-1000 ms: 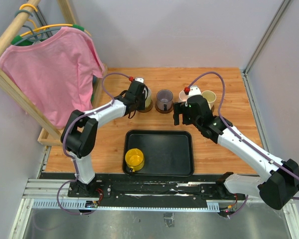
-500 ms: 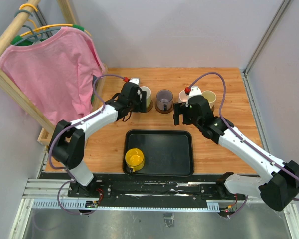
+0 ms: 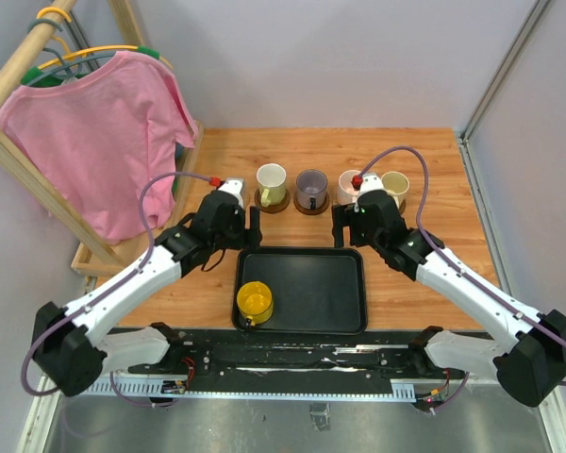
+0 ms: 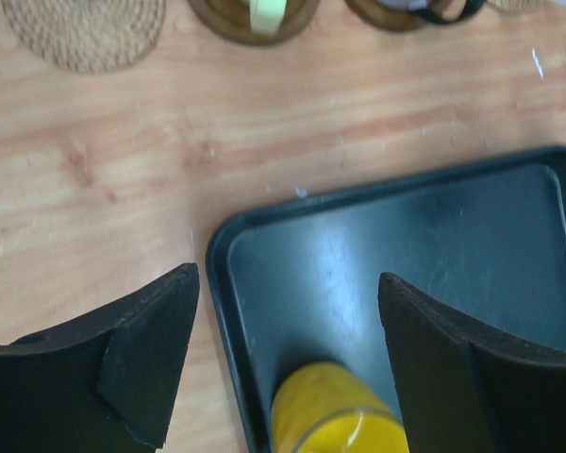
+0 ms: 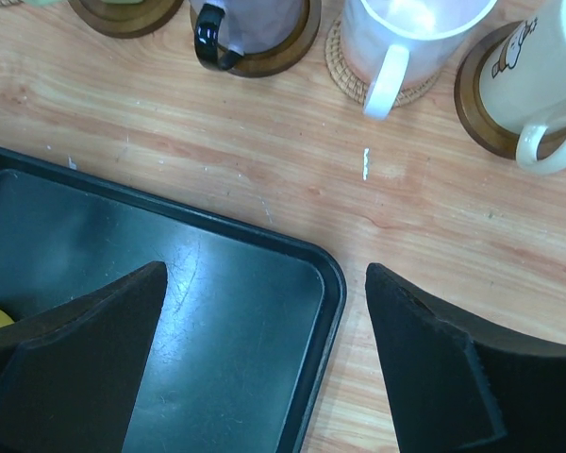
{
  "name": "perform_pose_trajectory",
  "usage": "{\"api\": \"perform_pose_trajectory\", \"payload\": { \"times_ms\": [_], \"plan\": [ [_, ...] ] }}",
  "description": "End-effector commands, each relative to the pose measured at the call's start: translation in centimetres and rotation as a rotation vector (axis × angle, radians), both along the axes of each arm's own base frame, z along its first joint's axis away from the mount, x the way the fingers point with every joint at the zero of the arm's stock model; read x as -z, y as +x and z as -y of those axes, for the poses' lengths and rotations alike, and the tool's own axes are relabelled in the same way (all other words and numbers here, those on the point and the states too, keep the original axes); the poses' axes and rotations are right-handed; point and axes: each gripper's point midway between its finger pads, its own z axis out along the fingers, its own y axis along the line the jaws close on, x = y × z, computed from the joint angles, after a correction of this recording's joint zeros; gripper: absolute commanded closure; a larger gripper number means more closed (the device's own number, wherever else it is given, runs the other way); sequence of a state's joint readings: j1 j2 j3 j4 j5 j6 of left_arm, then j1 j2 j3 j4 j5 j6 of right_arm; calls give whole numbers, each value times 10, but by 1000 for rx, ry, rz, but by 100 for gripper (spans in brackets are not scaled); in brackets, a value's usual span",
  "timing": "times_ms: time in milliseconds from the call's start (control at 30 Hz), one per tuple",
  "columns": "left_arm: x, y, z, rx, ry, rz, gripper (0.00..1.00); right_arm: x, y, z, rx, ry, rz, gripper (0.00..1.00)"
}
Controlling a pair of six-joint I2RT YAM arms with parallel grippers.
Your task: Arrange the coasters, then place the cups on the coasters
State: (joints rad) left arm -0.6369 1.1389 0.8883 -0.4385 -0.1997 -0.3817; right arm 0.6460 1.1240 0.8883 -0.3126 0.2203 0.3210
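Four cups stand on coasters in a back row: pale yellow-cream (image 3: 272,182), greyish purple (image 3: 311,189), pale pink (image 5: 406,28) on a cork coaster (image 5: 351,77), and cream-white (image 3: 394,186) on a dark coaster (image 5: 476,104). An empty cork coaster (image 4: 83,28) lies left of them. The bright yellow cup (image 3: 255,301) sits in the tray's near left corner. My left gripper (image 3: 255,225) hangs open over the tray's far left corner, with the yellow cup (image 4: 335,415) below and between its fingers, untouched. My right gripper (image 3: 338,226) is open and empty over the tray's far right corner.
The black tray (image 3: 344,311) lies in the middle of the wooden table. A wooden rack with a pink shirt (image 3: 104,142) stands at the left edge. Walls close off the back and the right side.
My left gripper opened, let go of the pale yellow-cream cup on its coaster, and drew back toward the tray. The right gripper shifted slightly nearer.
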Motion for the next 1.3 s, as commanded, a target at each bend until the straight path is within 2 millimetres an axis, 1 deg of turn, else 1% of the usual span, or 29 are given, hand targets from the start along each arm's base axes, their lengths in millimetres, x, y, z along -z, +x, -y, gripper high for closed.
{"api": "perform_pose_trajectory", "payload": {
  "times_ms": [0,100,167,267,367,433,533,667,867,967,1067,1267],
  "plan": [
    [12,-50,-16,-17,-11,-118,20,7,-7,4,-5,-13,-16,12],
    [16,-74,-19,-10,-37,-173,22,15,-11,7,-3,-25,-35,12],
    [17,-86,-17,7,-63,-203,24,20,-14,10,4,-33,-45,12],
    [25,-102,-12,30,-87,-249,24,25,-17,14,18,-33,-52,12],
    [42,-116,-9,33,-94,-301,26,29,-20,18,30,-33,-55,12],
    [56,-123,-8,37,-94,-335,29,30,-21,20,35,-36,-55,12],
    [69,-129,-6,45,-96,-360,37,33,-23,23,39,-45,-59,12],
    [75,-127,-6,43,-86,-353,52,36,-24,25,41,-51,-66,12],
    [72,-117,5,59,-117,-318,69,38,-26,25,48,-43,-73,12],
    [70,-107,12,64,-130,-284,72,39,-25,25,50,-46,-75,12],
    [74,-98,15,62,-112,-263,74,40,-25,24,49,-48,-77,12],
    [78,-71,24,43,-84,-190,80,42,-24,24,48,-55,-81,12]
  ]
}}
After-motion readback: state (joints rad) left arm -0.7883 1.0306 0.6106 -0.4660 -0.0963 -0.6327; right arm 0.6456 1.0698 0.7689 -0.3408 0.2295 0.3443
